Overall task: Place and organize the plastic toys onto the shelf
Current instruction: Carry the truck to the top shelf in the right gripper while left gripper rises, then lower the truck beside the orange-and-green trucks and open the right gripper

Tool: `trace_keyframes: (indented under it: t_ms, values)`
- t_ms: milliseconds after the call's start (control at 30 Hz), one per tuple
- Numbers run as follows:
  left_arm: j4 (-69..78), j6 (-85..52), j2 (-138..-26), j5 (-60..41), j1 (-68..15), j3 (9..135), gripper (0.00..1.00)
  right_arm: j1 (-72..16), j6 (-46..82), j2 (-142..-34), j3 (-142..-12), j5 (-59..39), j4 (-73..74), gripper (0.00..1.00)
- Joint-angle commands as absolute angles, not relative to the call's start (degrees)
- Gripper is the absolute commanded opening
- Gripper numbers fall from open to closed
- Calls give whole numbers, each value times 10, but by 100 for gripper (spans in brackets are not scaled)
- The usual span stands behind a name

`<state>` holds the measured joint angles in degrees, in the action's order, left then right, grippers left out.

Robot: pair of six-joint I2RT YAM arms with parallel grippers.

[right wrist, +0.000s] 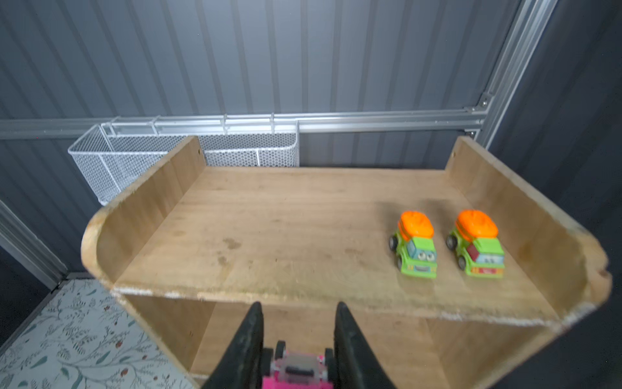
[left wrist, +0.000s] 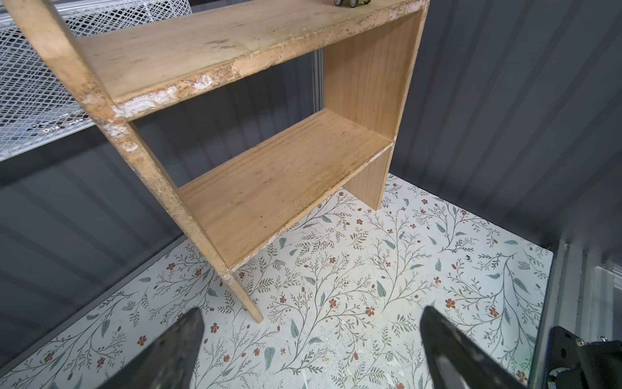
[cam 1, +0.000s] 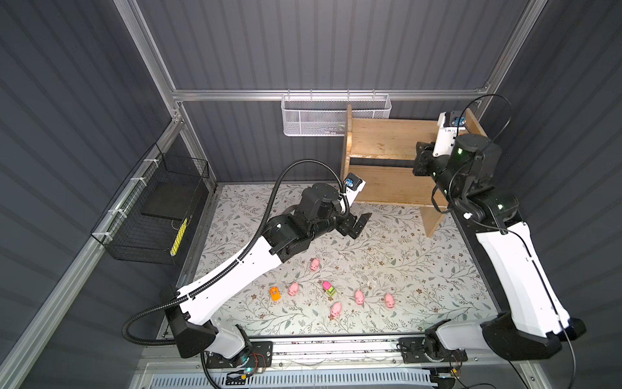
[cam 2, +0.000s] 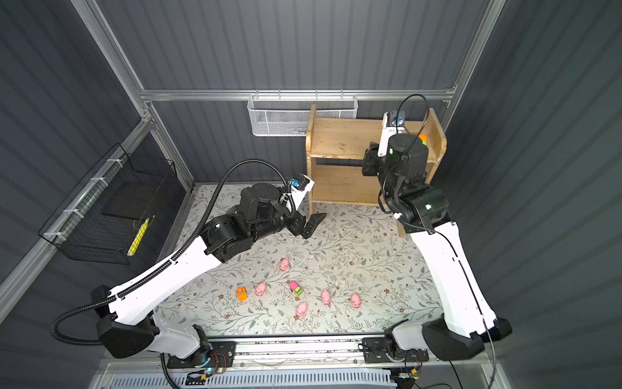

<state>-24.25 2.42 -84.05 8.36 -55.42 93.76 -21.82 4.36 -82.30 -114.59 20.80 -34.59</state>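
Note:
The wooden shelf [cam 1: 387, 141] [cam 2: 340, 138] stands at the back right of the floral mat. Two green trucks with orange tops [right wrist: 415, 244] [right wrist: 478, 244] sit side by side on its top tier. My right gripper [right wrist: 299, 304] [cam 1: 422, 161] hangs in front of the shelf, level with the top tier's front edge. It is shut on a pink vehicle [right wrist: 298, 370], wheels toward the camera. My left gripper [left wrist: 311, 313] [cam 1: 358, 225] is open and empty, high over the mat in front of the shelf's left leg. Several pink pigs [cam 1: 314, 264], an orange vehicle [cam 1: 275, 293] and a pink-and-green vehicle [cam 1: 329, 288] lie on the near mat.
A white mesh basket [cam 1: 336, 114] hangs on the back wall beside the shelf's top left. A black wire basket [cam 1: 158, 208] holding a yellow item [cam 1: 178, 237] hangs on the left wall. The shelf's lower tier [left wrist: 269, 188] is bare where it shows.

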Motion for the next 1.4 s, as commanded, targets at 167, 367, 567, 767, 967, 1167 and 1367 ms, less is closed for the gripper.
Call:
trace_keyframes:
  t_ms: [167, 367, 567, 767, 967, 1167, 1367]
  values:
    - [-221, 39, -815, 91, -554, 926, 100, -158, 48, -941, -1278, 134, -381, 28]
    - [-221, 40, -803, 99, -553, 912, 100, -112, 72, -983, -1316, 92, -390, 28]
    - [-208, 40, -804, 93, -553, 909, 100, -104, 72, -984, -1296, 89, -383, 28]
    - [-207, 43, -817, 88, -553, 917, 100, -96, 72, -976, -1277, 84, -379, 28]
    - [-203, 45, -824, 87, -553, 918, 100, -91, 74, -975, -1264, 79, -374, 28]
    - [-202, 47, -825, 90, -553, 917, 100, -86, 74, -976, -1261, 77, -372, 29]
    - [-202, 50, -827, 91, -553, 918, 100, -85, 76, -978, -1263, 73, -372, 33]
